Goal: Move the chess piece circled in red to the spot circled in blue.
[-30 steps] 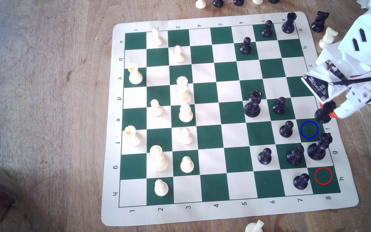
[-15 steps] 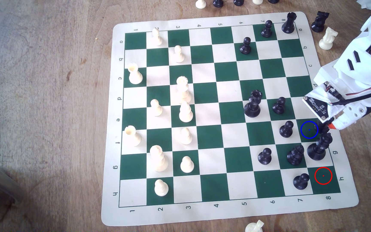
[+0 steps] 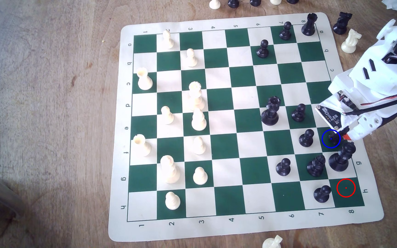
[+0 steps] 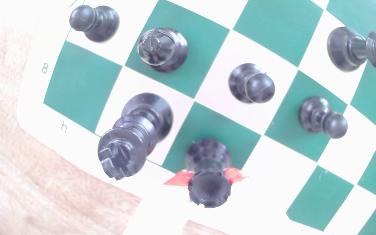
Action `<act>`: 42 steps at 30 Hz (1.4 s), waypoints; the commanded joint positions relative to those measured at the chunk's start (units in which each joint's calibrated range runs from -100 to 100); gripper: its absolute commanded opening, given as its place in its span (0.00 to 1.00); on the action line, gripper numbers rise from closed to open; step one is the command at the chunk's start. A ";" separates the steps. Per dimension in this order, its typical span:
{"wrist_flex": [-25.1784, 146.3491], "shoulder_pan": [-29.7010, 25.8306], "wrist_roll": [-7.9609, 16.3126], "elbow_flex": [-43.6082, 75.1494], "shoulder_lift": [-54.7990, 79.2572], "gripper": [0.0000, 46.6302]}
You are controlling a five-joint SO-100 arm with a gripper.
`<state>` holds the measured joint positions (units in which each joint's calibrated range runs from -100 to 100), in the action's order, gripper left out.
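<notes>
The chess piece, a black rook [image 3: 334,140], is held by its turret in my gripper [image 3: 342,134], which is shut on it. Its base sits inside the blue ring marking the spot [image 3: 326,141], a dark green square on the board's edge at the exterior view's right. In the wrist view the rook [image 4: 208,158] stands upright over that green square [image 4: 218,122], with my red-tipped fingers [image 4: 178,179] pressed on either side of its notched top. I cannot tell whether the base touches the board. The red-ringed green square [image 3: 346,188] holds no piece.
A tall black king [image 3: 340,157] stands just beside the rook, with a black bishop [image 3: 316,165] next to it. Black pawns [image 3: 306,138] [image 3: 299,113] flank the ringed square on the board side. Two knights [image 3: 350,40] lie off the mat by my arm.
My gripper has carried the rook straight down towards the blue-ringed square. No other piece has moved.
</notes>
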<state>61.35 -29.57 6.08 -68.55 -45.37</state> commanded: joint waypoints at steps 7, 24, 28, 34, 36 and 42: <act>-3.04 0.67 -0.68 -1.44 0.80 0.01; 1.95 1.45 -0.10 -2.26 -6.16 0.39; 6.05 3.33 -1.07 -1.17 -9.64 0.38; 9.90 8.65 -2.69 -1.99 -16.43 0.39; 8.59 14.28 -3.37 -4.52 -22.37 0.39; 1.95 22.57 -5.71 -13.32 -35.27 0.20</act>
<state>67.97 -11.21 1.15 -78.31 -72.60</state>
